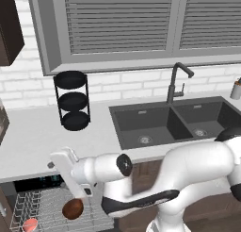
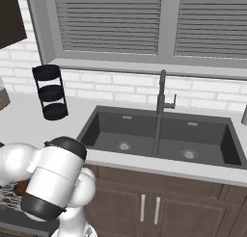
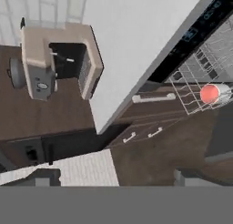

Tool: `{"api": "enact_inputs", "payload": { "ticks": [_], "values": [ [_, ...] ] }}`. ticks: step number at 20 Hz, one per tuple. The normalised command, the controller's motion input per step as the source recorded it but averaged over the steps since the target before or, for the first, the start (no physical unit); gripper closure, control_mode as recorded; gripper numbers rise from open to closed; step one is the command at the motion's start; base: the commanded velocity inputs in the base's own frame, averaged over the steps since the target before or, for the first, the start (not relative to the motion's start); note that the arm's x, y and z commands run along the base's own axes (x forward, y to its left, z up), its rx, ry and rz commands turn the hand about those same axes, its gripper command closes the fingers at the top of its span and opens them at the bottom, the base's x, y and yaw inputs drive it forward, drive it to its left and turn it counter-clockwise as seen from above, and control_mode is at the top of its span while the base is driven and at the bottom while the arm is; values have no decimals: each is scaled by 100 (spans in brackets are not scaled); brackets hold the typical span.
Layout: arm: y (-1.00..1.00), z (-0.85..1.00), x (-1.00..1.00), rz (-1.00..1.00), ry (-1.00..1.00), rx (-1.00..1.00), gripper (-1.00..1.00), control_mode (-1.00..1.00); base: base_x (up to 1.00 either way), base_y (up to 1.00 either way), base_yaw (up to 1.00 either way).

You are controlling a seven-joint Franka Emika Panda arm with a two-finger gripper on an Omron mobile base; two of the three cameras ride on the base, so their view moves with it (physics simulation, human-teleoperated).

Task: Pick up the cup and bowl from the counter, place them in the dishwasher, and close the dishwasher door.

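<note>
Starting with the left base view, the gripper (image 1: 84, 192) hangs over the open dishwasher (image 1: 40, 181) with its jaws spread wide and nothing between them. The bowl (image 1: 73, 209) sits just below it, at about seven o'clock from the fingertips, over the wire rack (image 1: 28, 205); whether it rests on the wires or touches a finger I cannot tell. The cup (image 1: 29, 225) lies in the rack at about eight o'clock from the bowl, near the lower left corner, and the counter (image 1: 33, 136) carries neither item. In the right base view the arm hides most of this, leaving a brown sliver of the bowl at nine o'clock beside a few rack wires. In the hand view the cup lies on its side in the rack at two o'clock from the fingertips, red mouth toward the camera, its long axis running roughly toward three o'clock. With both items apparently loaded, the dishwasher door looks like the next target, but its handle's direction cannot be made out. The control strip (image 3: 200, 27) shows teal marks too small to read; no brand or label is legible.
</note>
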Motion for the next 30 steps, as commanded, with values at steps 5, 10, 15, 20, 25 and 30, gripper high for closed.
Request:
{"api": "enact_inputs", "payload": {
  "ticks": [5,10,15,20,25,30],
  "values": [
    [-31,43,16,-64,67,-14,-100,-100,0,0,0],
    [-9,53,5,-49,59,-32,-100,-100,0,0,0],
    [20,7,-67,5,4,-60,-100,-100,0,0,0],
    [-3,10,-100,34,-2,-59,-100,-100,0,0,0],
    [-69,-73,-100,52,-4,-21,-100,-100,0,0,0],
    [-56,-100,-100,63,-1,-13,-100,-100,0,0,0]
  ]
}}
